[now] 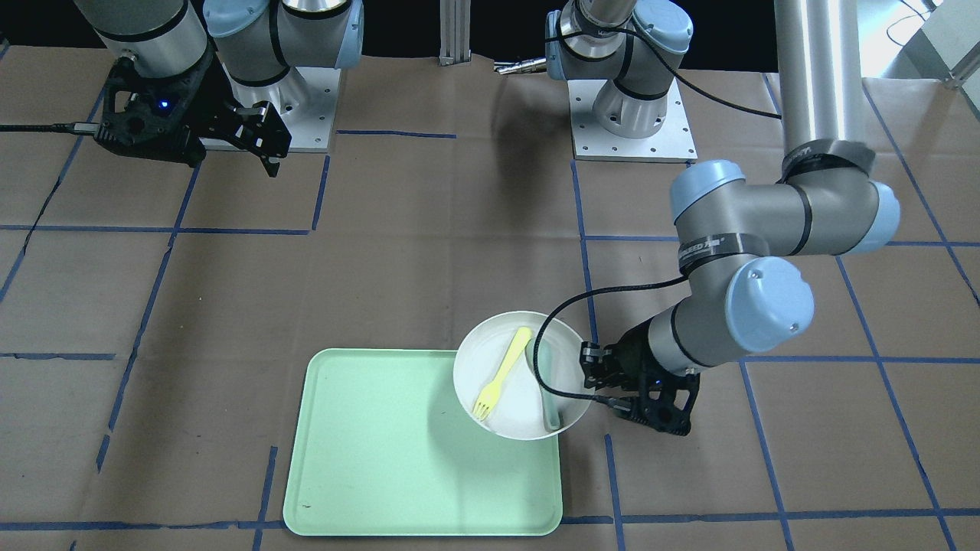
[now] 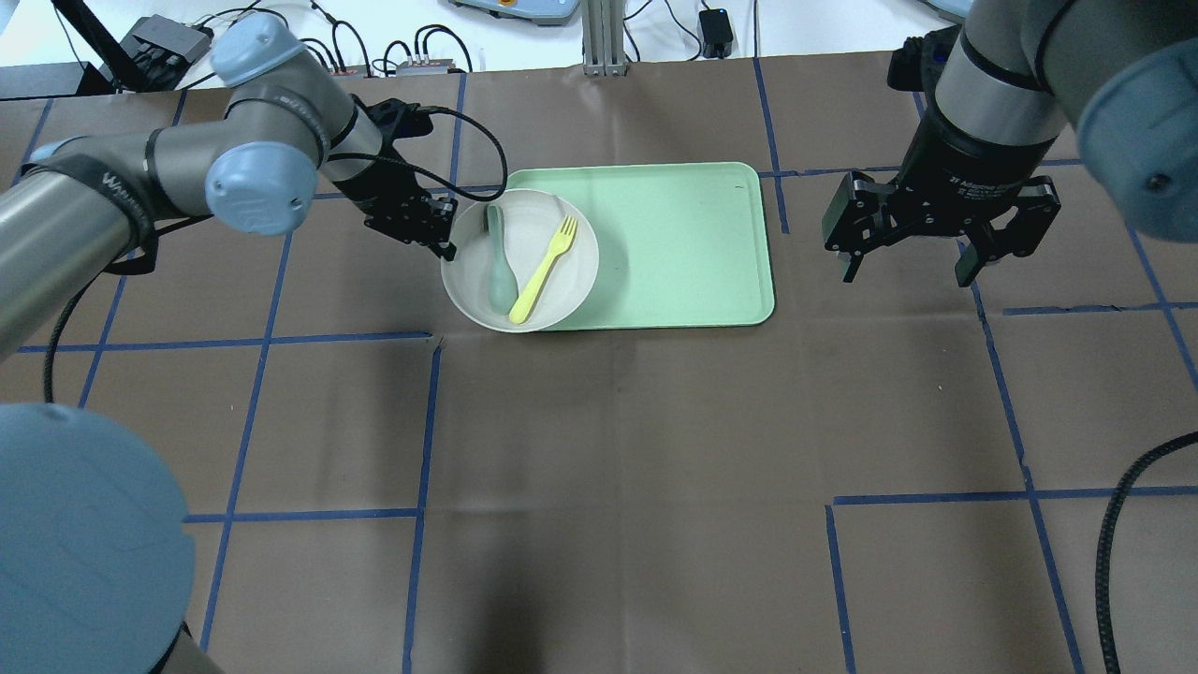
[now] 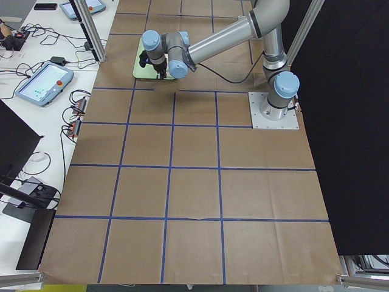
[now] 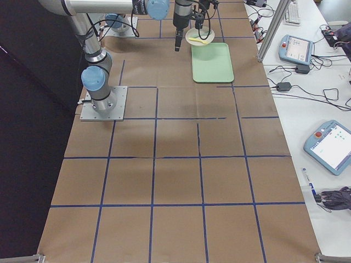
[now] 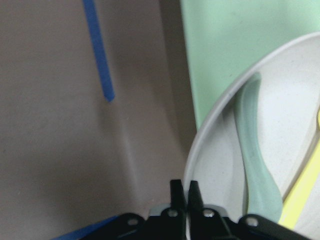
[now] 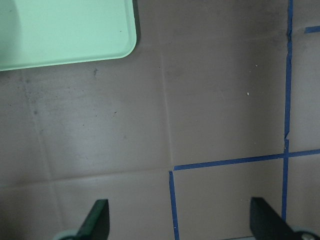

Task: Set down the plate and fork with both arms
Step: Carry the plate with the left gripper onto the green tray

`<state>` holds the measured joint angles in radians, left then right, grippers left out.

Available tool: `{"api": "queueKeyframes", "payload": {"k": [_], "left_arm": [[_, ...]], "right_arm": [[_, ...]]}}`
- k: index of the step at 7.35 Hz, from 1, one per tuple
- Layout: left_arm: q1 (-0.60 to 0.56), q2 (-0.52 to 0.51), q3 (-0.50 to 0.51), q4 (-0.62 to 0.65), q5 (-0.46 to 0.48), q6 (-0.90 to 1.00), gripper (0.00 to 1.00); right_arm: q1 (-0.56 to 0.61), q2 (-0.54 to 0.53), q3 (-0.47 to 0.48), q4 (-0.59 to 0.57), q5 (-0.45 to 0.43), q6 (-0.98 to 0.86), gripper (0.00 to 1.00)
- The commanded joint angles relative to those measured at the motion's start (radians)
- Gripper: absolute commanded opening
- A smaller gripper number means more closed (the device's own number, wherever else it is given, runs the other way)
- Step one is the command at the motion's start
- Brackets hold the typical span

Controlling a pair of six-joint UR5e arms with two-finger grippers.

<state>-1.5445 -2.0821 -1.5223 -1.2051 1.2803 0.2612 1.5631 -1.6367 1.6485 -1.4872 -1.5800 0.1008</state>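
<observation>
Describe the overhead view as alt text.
The left gripper pinches the rim of a white plate carrying a yellow fork and green spoon, overlapping the left edge of a mint tray. The right gripper hangs open right of the tray.

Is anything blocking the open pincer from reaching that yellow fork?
Nothing visible does. Only bare table, tray and the plate's rim lie between the open right pincer and the fork; the spoon lies on the fork's far side.

The counter (image 2: 599,449) is covered in brown paper, marked into squares by blue tape lines (image 2: 318,515). A white bench (image 4: 290,131) runs along one long side, carrying pendant screens (image 4: 333,145) and loose cables (image 4: 307,90). A black panel (image 3: 352,121) closes off the opposite side.
</observation>
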Motion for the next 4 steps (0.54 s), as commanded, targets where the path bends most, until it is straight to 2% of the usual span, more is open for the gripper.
{"api": "queueKeyframes", "payload": {"k": [1,4], "left_arm": [[-0.1,-0.137,0.175,-0.024,-0.016,-0.091,0.0],[-0.121,-0.216,0.224,-0.022,-0.021,-0.12,0.0]], "right_arm": [[0.0,0.0,-0.001,0.001,0.0,-0.001,1.0],[0.0,0.0,0.001,-0.001,0.0,0.0,1.0]]}}
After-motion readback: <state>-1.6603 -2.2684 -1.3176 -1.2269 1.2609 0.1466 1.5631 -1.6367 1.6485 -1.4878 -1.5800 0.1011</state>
